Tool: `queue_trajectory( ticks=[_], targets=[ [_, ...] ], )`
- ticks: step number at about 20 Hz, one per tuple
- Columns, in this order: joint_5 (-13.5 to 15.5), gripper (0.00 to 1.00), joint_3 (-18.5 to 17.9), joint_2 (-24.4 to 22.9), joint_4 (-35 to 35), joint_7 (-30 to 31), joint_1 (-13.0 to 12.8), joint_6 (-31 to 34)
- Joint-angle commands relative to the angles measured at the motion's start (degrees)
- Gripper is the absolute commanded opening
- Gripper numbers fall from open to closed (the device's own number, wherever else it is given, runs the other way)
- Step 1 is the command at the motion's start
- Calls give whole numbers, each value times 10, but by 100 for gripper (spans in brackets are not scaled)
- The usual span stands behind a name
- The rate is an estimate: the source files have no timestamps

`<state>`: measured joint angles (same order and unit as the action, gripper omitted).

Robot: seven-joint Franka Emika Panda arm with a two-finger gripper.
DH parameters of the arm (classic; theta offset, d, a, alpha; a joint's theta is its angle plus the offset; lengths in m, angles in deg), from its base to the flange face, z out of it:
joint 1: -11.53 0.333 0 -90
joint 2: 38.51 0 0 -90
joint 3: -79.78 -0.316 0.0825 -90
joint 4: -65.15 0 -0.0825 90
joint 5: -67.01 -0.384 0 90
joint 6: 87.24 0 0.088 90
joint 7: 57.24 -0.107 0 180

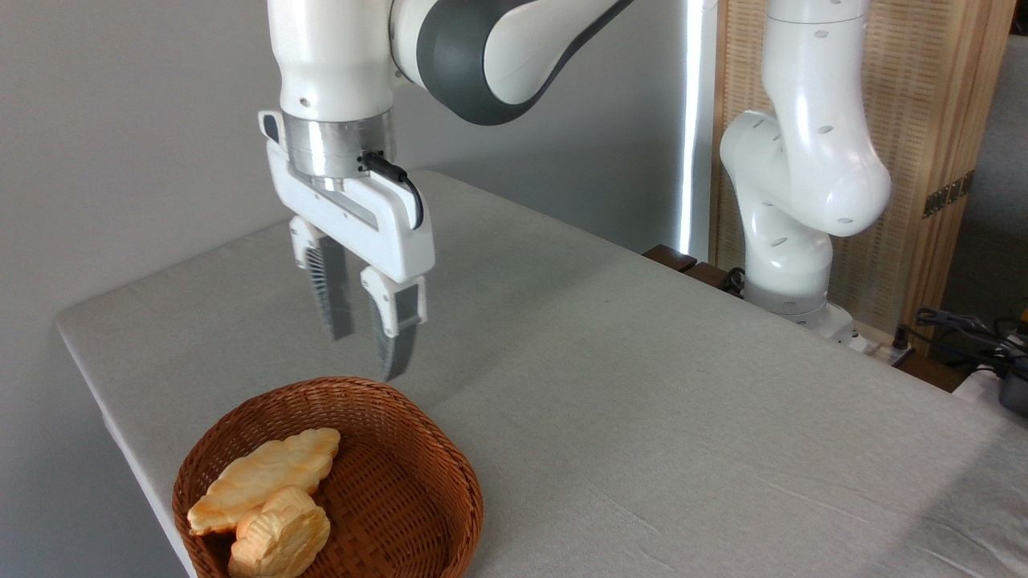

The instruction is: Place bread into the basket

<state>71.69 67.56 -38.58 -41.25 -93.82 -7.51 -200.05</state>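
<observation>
Lower left: basket (450,470), round, reddish-brown wicker, thick rim, sitting near the table's left front corner, its lower edge cut off by the frame. Inside it, against the left wall, lies the bread (261,475), long and flat, golden-yellow with lobed edges, tilted so its upper end leans toward the basket's middle. A chunkier ridged bread piece (281,539) rests just in front of it, overlapping its lower end and touching it. Rest of the basket floor bare weave. Above the basket's far rim hangs the gripper (365,341), pointing down, clear of rim and contents. Fingers wide open, nothing between them; ribbed pads face inward. A black cable (397,178) loops from the wrist flange onto the gripper body. Table (642,385) covered in pale grey cloth, running right and back. Right of centre, the arm's white base column (791,241) stands at the table's far edge before a slatted wooden panel (940,88). Far right edge: dark cables and some gear, probably power leads, too small to tell apart.
</observation>
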Motion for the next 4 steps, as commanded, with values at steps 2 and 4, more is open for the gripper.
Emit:
queue_trajectory(
  ticks=[2,4],
  targets=[
    [-33,100,0,2,16,-17,-4,55],
    [-33,100,0,2,18,-17,-4,57]
  ],
)
